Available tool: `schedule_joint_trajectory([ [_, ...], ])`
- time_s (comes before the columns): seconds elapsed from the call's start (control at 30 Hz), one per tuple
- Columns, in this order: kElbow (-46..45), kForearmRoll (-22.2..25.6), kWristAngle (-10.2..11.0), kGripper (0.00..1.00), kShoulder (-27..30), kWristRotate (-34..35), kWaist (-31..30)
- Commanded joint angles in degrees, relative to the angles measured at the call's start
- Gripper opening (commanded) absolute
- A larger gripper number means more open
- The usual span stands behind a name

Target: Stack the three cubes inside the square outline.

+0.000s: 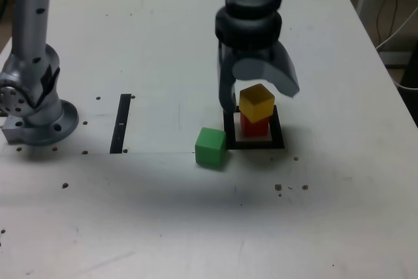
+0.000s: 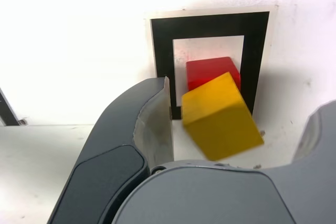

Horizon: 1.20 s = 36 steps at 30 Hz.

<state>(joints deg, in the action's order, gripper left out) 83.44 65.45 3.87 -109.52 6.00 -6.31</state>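
- The step in hand looks like the second placement: the yellow cube [image 1: 256, 102] sits on top of the red cube [image 1: 255, 126], which rests within the white centre of the square outline [image 1: 278, 142]; the green cube [image 1: 210, 147] waits on the worktop [image 1: 196, 227], just outside the outline's corner on the exterior view's left.
- The jaws of the gripper [image 1: 256, 93] stand spread, one on each side of the yellow cube; in the wrist view a clear gap shows between the yellow cube [image 2: 220, 116] and the near jaw, so they seem to pinch nothing; whether the far jaw touches the cube I cannot tell.
- The yellow cube is twisted against the red cube [image 2: 211, 72] below it, its corners overhanging the red edges; in the wrist view it also appears tilted, though the viewing angle may exaggerate this; the stack could be less steady than a squared one.
- The next move, as I judge it, calls for lifting the gripper straight up without brushing the yellow cube, then shifting toward the green cube and closing on it; setting it on the skewed yellow top will need a gentle, centred release, or the pile may topple out of the square outline [image 2: 210, 24].
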Motion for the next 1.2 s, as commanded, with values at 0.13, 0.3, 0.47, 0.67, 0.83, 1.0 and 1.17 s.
schedule_joint_trajectory([
  [0.13, 0.36, 4.22, 0.36, 1.0, 5.92, 0.21, -1.54],
  [0.3, -2.72, 6.07, -0.32, 1.0, 9.99, 0.57, -4.04],
  [0.47, -5.74, 6.67, -1.13, 1.0, 11.83, 1.46, -8.17],
  [0.67, -8.02, 6.24, -1.19, 1.0, 11.93, 2.76, -13.67],
  [0.83, -11.22, 3.67, -0.73, 1.0, 11.08, 2.97, -16.25],
  [1.0, -16.53, -1.31, -0.12, 1.0, 10.18, 2.89, -16.72],
  [1.17, -17.85, -4.15, 0.04, 1.0, 8.29, 2.51, -16.72],
])
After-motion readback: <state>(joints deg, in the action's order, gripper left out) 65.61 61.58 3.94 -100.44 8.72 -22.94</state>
